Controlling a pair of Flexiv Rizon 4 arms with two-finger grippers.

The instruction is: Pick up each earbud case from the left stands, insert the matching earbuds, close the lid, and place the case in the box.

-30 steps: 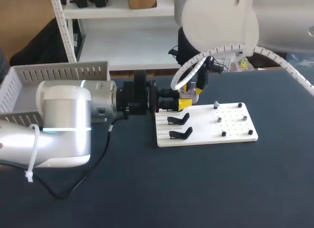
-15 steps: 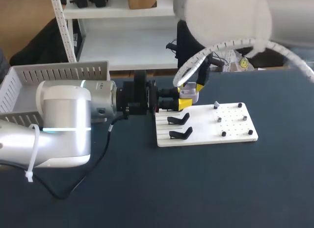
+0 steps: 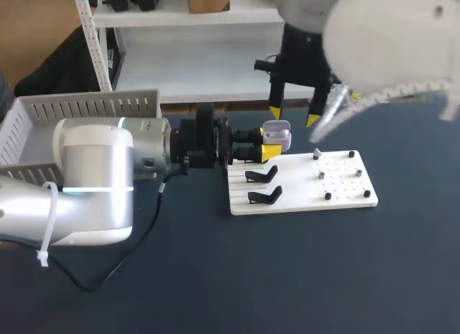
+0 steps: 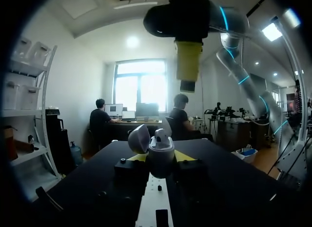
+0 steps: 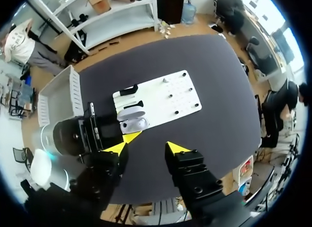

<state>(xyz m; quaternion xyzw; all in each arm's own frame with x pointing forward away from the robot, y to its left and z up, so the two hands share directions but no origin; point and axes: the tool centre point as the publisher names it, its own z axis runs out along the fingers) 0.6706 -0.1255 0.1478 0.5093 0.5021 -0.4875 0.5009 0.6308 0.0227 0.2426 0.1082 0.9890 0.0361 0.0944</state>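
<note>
While the left gripper point(image 3: 267, 143) clamps the open earbud case point(image 3: 278, 139), the right gripper point(image 3: 293, 117) hangs above, wide and empty. It should probably fetch the other earbud and put it in the case first

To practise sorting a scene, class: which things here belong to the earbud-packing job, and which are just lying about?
Job: case, lid open, held in the left gripper; right gripper, open above it; two stands; board with pegs; box.

Lying about: the cable beside the left arm, and the cardboard box and black parts on the shelf behind.
</note>
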